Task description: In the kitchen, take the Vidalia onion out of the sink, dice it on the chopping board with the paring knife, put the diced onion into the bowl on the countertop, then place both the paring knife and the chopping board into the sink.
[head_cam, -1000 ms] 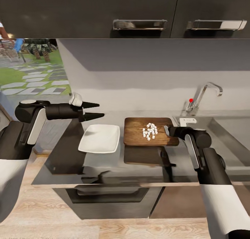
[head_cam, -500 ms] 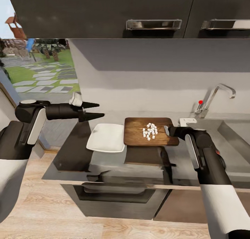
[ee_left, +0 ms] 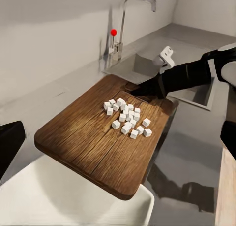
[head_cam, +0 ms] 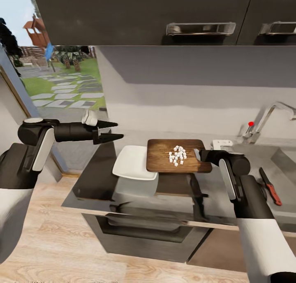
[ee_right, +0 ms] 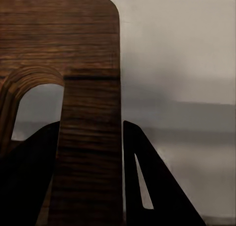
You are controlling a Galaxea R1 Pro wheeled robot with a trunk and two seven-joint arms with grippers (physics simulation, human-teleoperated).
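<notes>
My right gripper is shut on the handle end of the wooden chopping board, held level above the countertop. In the right wrist view its fingers clamp the board's strip beside the handle hole. Diced onion lies heaped on the board. The board's left edge overhangs the white bowl. My left gripper hangs open above and left of the bowl. The red-handled paring knife lies on the grey steel by the sink; whether it is inside the basin is unclear.
The chrome tap with a red knob stands behind the sink. Dark wall cabinets hang overhead. An oven front sits under the countertop. A glass door to the garden is at the left, over wooden floor.
The whole view has shifted, sliding the kitchen rightward. The held board now overhangs the bowl, where before it stood beside it. The knife has come into view at the right.
</notes>
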